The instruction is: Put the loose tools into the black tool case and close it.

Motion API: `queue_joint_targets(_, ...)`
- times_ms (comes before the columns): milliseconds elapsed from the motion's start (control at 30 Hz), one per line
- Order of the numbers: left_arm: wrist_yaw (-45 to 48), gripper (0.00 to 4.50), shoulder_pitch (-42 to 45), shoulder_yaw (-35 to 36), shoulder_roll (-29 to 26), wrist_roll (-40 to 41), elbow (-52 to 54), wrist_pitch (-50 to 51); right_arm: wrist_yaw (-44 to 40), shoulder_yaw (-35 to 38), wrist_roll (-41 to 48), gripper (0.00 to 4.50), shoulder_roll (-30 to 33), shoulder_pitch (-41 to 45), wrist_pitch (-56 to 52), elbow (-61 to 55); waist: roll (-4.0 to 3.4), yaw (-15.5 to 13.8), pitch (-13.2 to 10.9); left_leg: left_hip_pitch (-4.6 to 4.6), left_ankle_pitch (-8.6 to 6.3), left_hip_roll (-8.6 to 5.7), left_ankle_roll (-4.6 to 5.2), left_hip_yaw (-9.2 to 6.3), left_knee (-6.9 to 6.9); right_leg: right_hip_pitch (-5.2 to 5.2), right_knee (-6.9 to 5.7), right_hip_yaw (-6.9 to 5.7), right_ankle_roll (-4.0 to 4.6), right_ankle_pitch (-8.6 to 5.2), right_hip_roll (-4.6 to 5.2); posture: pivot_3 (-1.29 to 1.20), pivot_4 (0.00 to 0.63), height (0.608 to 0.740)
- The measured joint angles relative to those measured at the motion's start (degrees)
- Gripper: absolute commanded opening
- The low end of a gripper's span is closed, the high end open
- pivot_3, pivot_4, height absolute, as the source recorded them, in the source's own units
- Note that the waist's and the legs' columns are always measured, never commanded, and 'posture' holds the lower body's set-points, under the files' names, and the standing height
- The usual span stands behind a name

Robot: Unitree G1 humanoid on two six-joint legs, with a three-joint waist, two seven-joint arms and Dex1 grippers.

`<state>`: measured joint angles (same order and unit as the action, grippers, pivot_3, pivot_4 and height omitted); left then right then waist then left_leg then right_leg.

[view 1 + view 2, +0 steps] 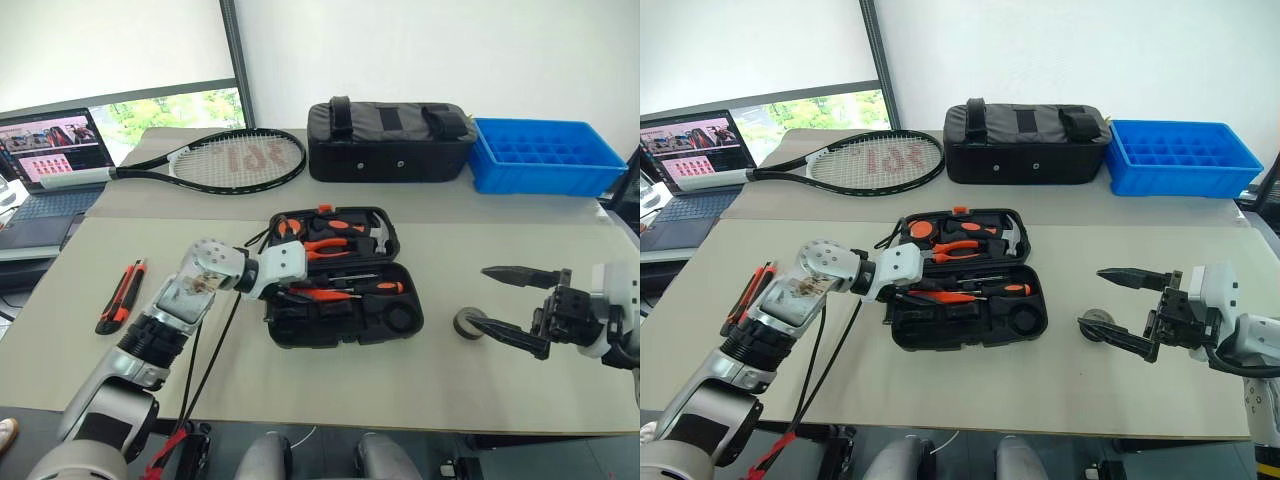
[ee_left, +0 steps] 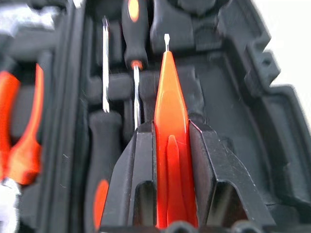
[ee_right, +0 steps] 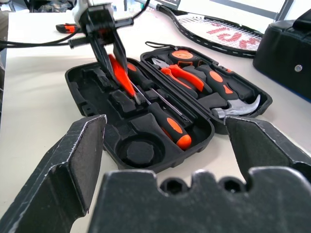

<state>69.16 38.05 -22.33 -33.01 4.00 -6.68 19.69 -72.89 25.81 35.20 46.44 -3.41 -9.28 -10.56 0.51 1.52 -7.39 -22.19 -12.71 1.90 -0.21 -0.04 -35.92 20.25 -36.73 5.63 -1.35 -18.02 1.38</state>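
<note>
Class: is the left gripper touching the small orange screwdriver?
Touching. In the left wrist view, the left gripper has both fingers pressed against the small orange screwdriver, no gap.

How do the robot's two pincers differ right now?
The left pincer is shut on the small orange screwdriver; the right pincer is open and holds nothing. The left one is over the open black tool case; the right one is over the table beside the roll of tape. Both have two black fingers.
</note>
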Motion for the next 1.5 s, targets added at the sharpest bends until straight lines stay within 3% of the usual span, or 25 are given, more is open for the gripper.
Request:
queue_joint_targets(1000, -0.94, 0.49, -0.63, -2.18, -1.37, -3.33, 3.5, 6.86, 0.51, 1.52, 0.0, 4.5, 0.0, -1.27, 0.12, 0.0, -0.03, -0.34, 0.02, 0.09, 0.0, 0.01, 0.0, 0.01, 0.0, -0.07, -0.03, 0.01, 0.01, 0.0, 0.0, 0.0, 0.15, 0.707)
queue_joint_targets(1067, -0.96, 1.5, -0.62, -2.19, -1.27, -3.61, 3.36, 6.45, 0.5, 1.52, 0.0, 4.5, 0.0, -1.27, 0.12, 0.0, -0.03, -0.36, 0.02, 0.09, 0.0, 0.0, 0.0, 0.01, 0.0, -0.07, -0.03, 0.01, 0.02, 0.01, 0.0, 0.0, 0.15, 0.707)
queue_joint_targets(1200, -1.63, 2.75, -0.63, -2.02, -0.75, -3.96, 2.73, 4.93, 0.5, 1.52, -0.05, 4.5, -0.01, -1.27, 0.43, 0.04, -0.06, -0.38, 0.04, 0.09, 0.0, 0.0, 0.0, 0.01, -0.01, -0.08, -0.03, 0.02, 0.03, 0.01, 0.0, 0.0, 0.15, 0.707)
queue_joint_targets(1333, -2.3, 2.75, -0.76, -0.39, -0.03, -2.24, 2.61, 5.8, 0.45, 1.52, -0.05, 4.5, -0.01, -1.28, 0.79, 0.13, -0.05, -0.43, 0.03, 0.07, 0.0, 0.0, 0.0, 0.01, -0.03, -0.06, -0.05, 0.01, 0.02, 0.01, 0.0, 0.0, 0.15, 0.707)
queue_joint_targets(1500, -2.03, 2.75, -0.2, 9.52, 0.0, 6.04, 5.43, 7.8, 0.34, 1.7, -0.07, 4.5, -0.01, -1.69, 1.51, 1.0, -0.07, -0.54, 0.04, 0.04, 0.0, 0.0, 0.0, 0.01, -0.04, -0.04, -0.06, -0.01, 0.04, 0.02, 0.02, 0.0, 0.15, 0.707)
